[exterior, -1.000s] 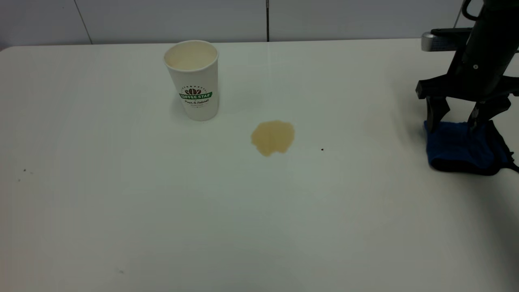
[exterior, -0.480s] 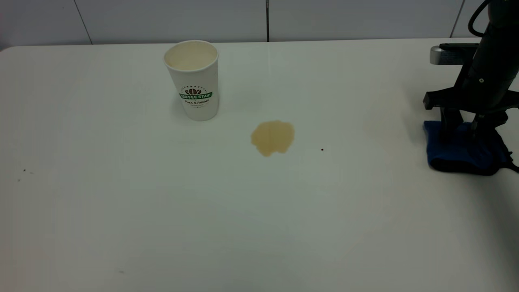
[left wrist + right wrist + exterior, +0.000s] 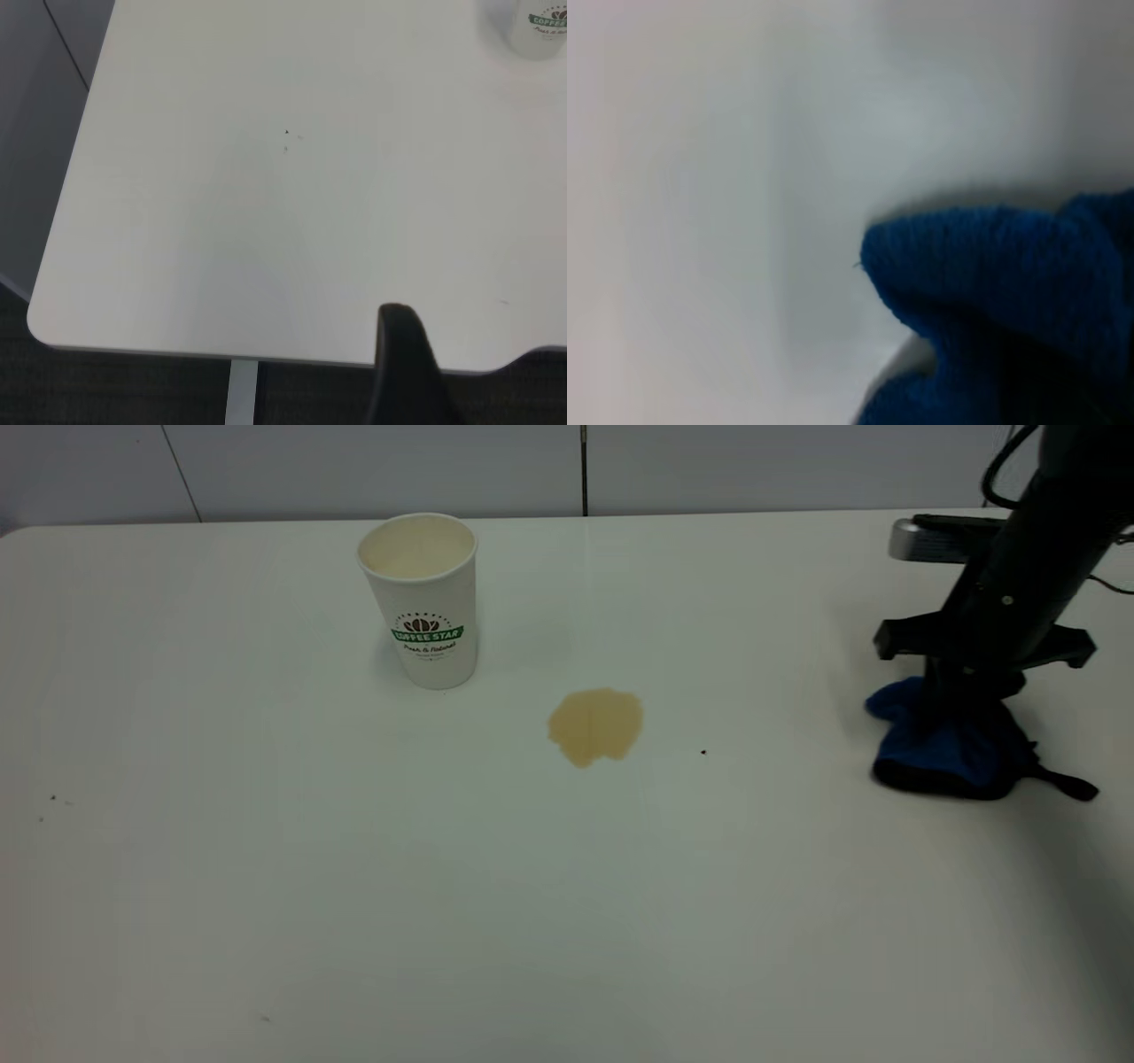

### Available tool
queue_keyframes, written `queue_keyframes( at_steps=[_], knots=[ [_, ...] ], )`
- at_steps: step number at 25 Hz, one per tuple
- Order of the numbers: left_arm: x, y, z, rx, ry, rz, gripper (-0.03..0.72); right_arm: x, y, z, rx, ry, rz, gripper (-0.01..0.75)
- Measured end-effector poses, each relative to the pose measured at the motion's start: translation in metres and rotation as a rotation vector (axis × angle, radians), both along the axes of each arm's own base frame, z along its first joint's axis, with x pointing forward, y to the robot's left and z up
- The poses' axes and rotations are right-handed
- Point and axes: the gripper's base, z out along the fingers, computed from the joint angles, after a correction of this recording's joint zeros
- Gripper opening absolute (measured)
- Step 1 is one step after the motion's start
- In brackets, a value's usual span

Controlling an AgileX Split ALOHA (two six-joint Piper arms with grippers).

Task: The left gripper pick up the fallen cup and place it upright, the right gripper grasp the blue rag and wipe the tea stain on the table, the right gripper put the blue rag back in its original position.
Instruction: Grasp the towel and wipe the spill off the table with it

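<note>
The cup (image 3: 418, 598) stands upright on the table (image 3: 354, 886) at the back left; its base also shows in the left wrist view (image 3: 536, 31). The tea stain (image 3: 595, 726) lies to the right of the cup and nearer the front. My right gripper (image 3: 966, 695) is at the right side of the table, pointing down and shut on the bunched blue rag (image 3: 943, 753), whose lower part rests on the table with its black loop tab trailing right. The rag shows at the lower right of the right wrist view (image 3: 1010, 292). My left gripper (image 3: 416, 381) hovers off the table's left corner, far from the cup.
A tiny dark speck (image 3: 703, 752) lies between the stain and the rag. A few specks (image 3: 53, 798) mark the left side. The table's rounded corner (image 3: 40, 319) and edge show in the left wrist view. A grey wall runs behind the table.
My right gripper came down onto the rag, closed on it and has moved left with it. The rag is bunched and shifted left. The cup and the stain have not moved.
</note>
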Motion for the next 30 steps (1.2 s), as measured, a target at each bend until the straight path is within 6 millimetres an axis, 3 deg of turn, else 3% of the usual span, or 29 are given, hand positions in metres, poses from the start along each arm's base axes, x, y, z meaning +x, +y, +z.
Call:
queue_keyframes(
  at_steps=[8, 11, 13, 20, 30],
  knots=[
    [0.0, 0.0, 0.0, 0.0, 0.0, 0.0, 0.465, -0.015, 0.141, 0.014, 0.021, -0.02, 0.312, 0.079],
    [0.0, 0.0, 0.0, 0.0, 0.0, 0.0, 0.465, -0.018, 0.183, 0.025, 0.035, -0.066, 0.391, 0.079],
    [0.0, 0.0, 0.0, 0.0, 0.0, 0.0, 0.465, -0.014, 0.2, 0.028, 0.047, -0.094, 0.412, 0.079],
    [0.0, 0.0, 0.0, 0.0, 0.0, 0.0, 0.465, 0.001, 0.221, 0.002, 0.059, -0.074, 0.431, 0.079],
    [0.0, 0.0, 0.0, 0.001, 0.0, -0.001, 0.465, 0.035, 0.235, -0.003, 0.104, -0.261, 0.387, 0.079]
  ],
)
